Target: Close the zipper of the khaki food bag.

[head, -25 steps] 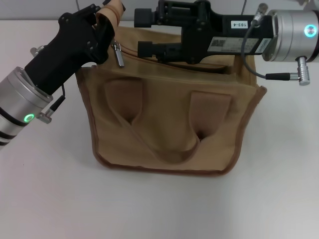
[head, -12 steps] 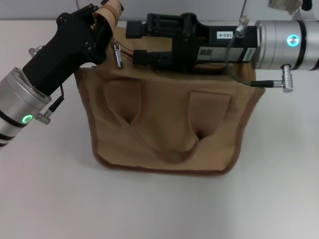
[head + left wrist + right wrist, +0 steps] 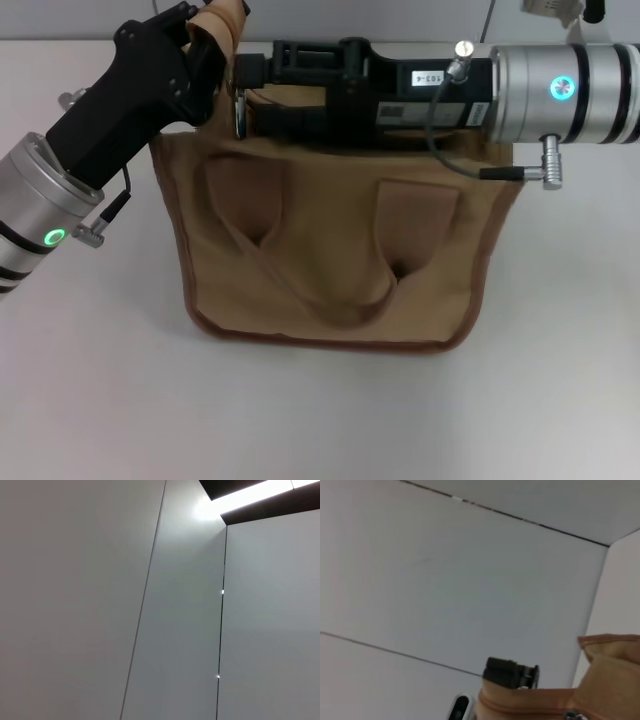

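Sitting mid-table, khaki food bag facing the head camera, near handle drooping toward 6 o'clock. Running 9-to-3 along the bag's top panel at 12 o'clock — zipper, mostly hidden under the arms; brown line showing only near the 9 o'clock end.

Reaching in from 3 o'clock, lying along the zip axis, right gripper — fingertips arriving right at the silver pull tab, which is hanging at the bag's 10 o'clock corner. The jaws are parted, not pinched on the tab; contact not resolvable.

Coming in from 8 o'clock, left gripper pinching what looks like the bag's top edge at the same corner — likely bracing the bag.

Judging the right arm nearer the tab; next pull needing to follow the zip's long axis.
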You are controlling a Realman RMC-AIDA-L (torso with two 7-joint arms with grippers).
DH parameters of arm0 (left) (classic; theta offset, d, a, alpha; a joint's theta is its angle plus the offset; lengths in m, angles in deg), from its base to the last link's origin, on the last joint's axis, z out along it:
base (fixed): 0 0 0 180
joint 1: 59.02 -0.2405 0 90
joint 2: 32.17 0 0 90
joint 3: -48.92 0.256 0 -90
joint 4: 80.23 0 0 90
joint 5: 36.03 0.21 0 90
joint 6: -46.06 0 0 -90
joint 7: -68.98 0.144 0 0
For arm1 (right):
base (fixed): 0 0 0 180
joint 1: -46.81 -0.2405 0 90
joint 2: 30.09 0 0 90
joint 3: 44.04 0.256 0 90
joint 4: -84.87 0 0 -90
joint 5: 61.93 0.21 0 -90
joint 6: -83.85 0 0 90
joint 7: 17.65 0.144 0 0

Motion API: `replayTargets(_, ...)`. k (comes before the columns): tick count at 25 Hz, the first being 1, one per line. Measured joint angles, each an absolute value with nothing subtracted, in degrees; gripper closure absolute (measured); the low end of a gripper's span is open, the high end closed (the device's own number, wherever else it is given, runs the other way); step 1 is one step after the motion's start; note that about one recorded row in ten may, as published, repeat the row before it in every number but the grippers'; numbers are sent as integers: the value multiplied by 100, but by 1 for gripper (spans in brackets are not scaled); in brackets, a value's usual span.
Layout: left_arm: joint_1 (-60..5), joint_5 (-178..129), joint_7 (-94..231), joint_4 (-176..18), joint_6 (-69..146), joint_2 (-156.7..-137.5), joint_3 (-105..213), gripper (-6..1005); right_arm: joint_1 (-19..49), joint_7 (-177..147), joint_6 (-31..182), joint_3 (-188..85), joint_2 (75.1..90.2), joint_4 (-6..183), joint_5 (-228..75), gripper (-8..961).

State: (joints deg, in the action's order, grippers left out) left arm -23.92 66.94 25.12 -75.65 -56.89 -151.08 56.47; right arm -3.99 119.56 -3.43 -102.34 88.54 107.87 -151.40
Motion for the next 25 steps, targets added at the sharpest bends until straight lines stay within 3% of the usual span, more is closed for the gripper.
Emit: replayTargets(25,-2336,6691,2513,-7649,-5572,-15120,5614,978,-575,11013,-310,-10413,8920,10712,-15099,192)
